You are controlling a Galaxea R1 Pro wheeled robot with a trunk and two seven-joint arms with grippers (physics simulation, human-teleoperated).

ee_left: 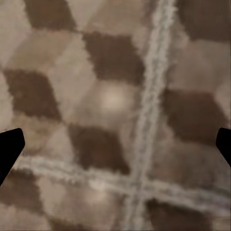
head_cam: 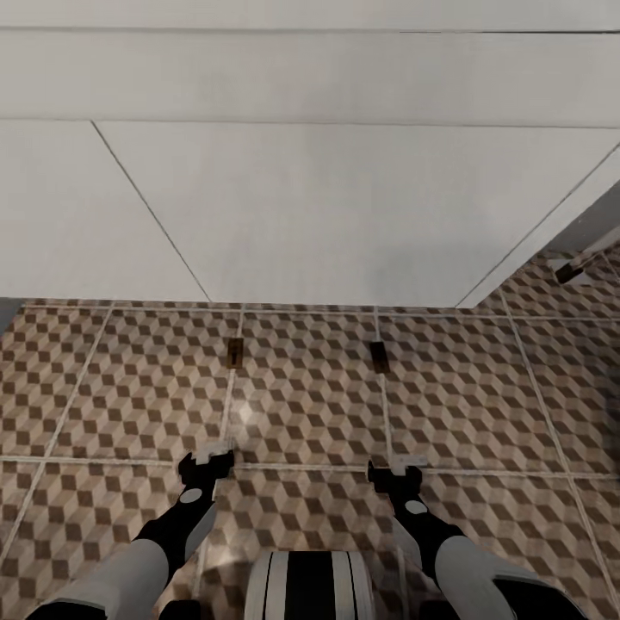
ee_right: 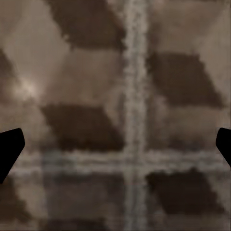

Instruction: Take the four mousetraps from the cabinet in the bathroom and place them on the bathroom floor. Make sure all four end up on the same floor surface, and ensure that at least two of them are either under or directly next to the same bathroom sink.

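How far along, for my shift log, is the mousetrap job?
Done: two likely mousetraps, left one and right one, lie on the bathroom floor beside a white unit. In hand: nothing; left tool and right tool open. Left: apparently two more.

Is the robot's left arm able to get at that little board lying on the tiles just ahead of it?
Probably yes. The mousetrap lies flat on the bathroom floor, straight ahead of the left gripper, which is open, with bare tile between them. It would need to reach forward and down.
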